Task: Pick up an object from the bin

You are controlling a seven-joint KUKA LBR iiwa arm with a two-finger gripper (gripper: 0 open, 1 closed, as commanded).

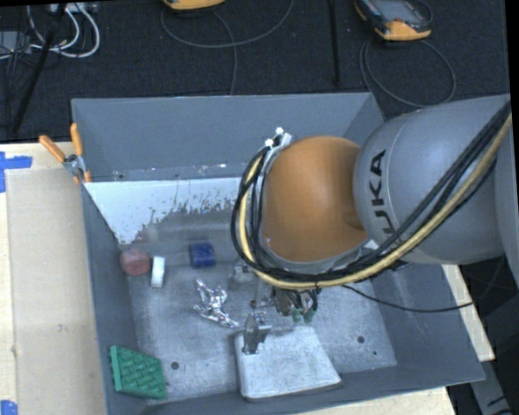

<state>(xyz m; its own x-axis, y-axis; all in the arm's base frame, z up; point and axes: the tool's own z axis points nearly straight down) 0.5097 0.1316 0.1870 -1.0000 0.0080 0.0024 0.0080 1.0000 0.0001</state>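
Green pad [136, 372] lay in near-left corner. Grey cloth [288, 369] lay near-centre. Pincer [251, 338] hung over cloth's far-left edge; whether wide or narrow, could not tell. Beyond: silver crumple [211, 303], blue block [201, 253], white cylinder [157, 270], pink ball [135, 262].

The gripper [253, 334] hangs low in the grey bin [192, 127], over the upper left corner of a pale flat pad [288, 369]. A crumpled silvery piece [213, 303] lies just to its left. Farther left lie a blue block [202, 254], a small white cylinder [158, 270], a pink lump [136, 262] and a green ridged mat [136, 372].
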